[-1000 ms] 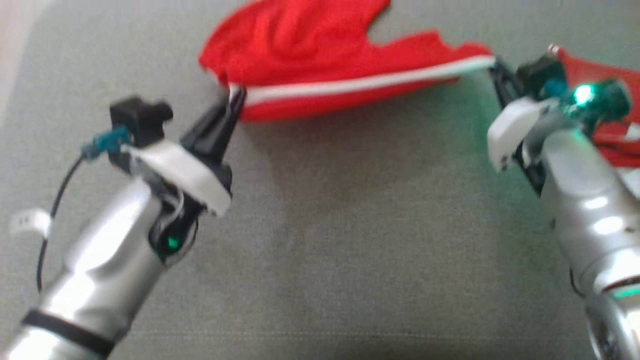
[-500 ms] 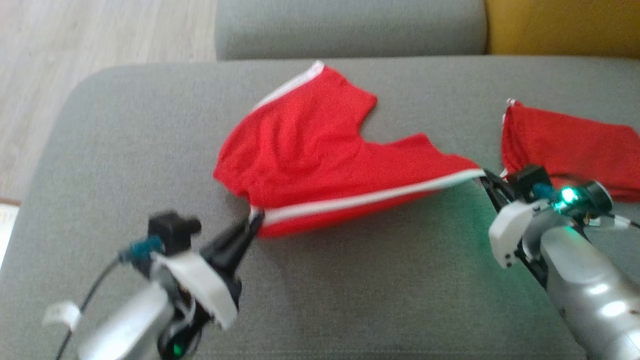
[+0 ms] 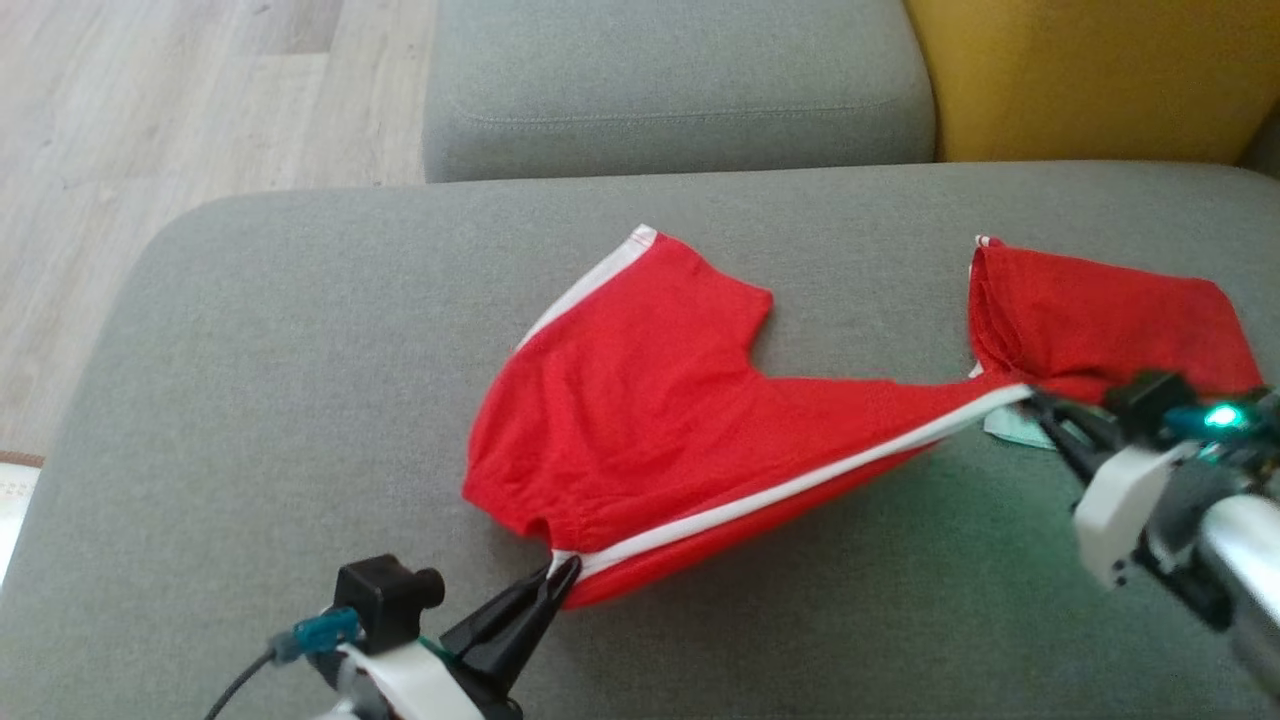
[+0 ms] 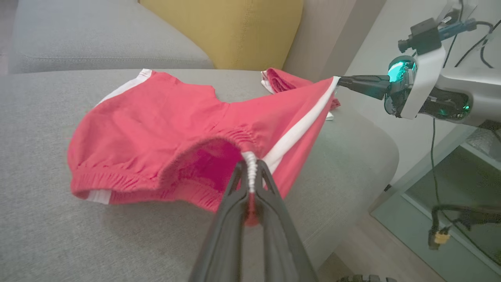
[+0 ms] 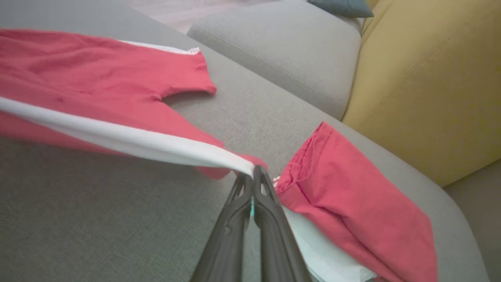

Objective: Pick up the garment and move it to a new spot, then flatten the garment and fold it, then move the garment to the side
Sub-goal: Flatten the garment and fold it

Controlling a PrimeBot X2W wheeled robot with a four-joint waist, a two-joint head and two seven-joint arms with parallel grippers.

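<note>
The garment (image 3: 650, 410) is a pair of red shorts with white side stripes, stretched across the grey cushion (image 3: 250, 400). My left gripper (image 3: 562, 570) is shut on its waistband corner at the near edge; the left wrist view shows the gathered band (image 4: 250, 164) pinched between the fingertips. My right gripper (image 3: 1035, 398) is shut on the far end of the white stripe (image 5: 156, 147), which is pulled taut between both grippers. The near edge hangs lifted off the cushion while the far leg (image 3: 690, 290) lies flat.
A second red garment (image 3: 1100, 310) lies folded on the cushion's right end, over a white cloth (image 5: 325, 250). Behind stand a grey cushion (image 3: 680, 90) and a yellow backrest (image 3: 1090, 70). Wood floor (image 3: 150, 120) lies beyond the left edge.
The head camera has tilted up, bringing the cushion's back edge and the backrests into view. Both grippers keep their grip, and the shorts now lie farther right.
</note>
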